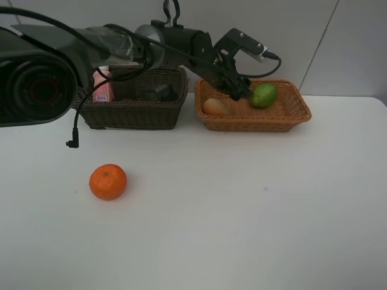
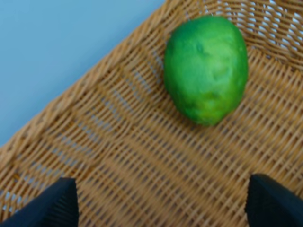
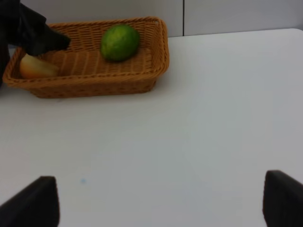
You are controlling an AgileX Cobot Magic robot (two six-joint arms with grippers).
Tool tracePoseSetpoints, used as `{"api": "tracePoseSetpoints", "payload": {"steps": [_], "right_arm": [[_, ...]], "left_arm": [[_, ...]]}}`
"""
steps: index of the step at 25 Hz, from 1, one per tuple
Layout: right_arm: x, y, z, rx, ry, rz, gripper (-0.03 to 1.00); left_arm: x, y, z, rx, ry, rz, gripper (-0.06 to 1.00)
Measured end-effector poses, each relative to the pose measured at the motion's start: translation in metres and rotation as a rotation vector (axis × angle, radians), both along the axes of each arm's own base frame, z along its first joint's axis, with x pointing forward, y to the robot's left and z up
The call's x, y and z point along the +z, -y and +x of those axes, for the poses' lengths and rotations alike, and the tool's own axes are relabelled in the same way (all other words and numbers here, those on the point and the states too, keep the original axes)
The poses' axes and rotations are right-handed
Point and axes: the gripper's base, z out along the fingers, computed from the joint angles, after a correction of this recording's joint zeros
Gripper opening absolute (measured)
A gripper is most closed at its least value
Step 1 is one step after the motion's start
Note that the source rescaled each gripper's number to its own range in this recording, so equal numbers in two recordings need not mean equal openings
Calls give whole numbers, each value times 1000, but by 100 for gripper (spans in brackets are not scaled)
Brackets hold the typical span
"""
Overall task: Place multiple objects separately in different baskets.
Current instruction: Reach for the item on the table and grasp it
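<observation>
The left gripper (image 1: 242,90) hangs over the light orange-tan basket (image 1: 284,121) with its jaws spread wide and empty; the green fruit (image 2: 206,68) lies on the weave just ahead of its fingertips (image 2: 52,205), not touching them. The peach-like fruit (image 1: 214,107) rests in the same basket, near the gripper on its other side. The orange (image 1: 108,182) sits on the white table (image 1: 254,211) well apart, and the right gripper (image 3: 161,203) is wide open and holds nothing.

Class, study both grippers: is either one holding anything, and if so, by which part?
Nothing is held. The left gripper hangs open over the tan basket, with the green fruit lying free on the weave. The right gripper is open above the bare table.
</observation>
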Motion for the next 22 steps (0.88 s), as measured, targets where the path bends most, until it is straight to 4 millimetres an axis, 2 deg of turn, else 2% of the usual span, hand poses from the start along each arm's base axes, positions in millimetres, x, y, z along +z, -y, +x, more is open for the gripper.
{"api": "tracePoseSetpoints", "payload": {"steps": [5,13,20,22], "right_arm": [[0,0,0,0,0,0,100],[0,0,0,0,0,0,100],[0,0,0,0,0,0,100],[0,0,0,0,0,0,100]], "left_arm": [[4,1,-7,-26,-21,59,92],[51,-8,-17,-34,-32,95,92],[81,-24,-34,25,-170,165,92],[84,-27,-37,32,-189,190,92]]}}
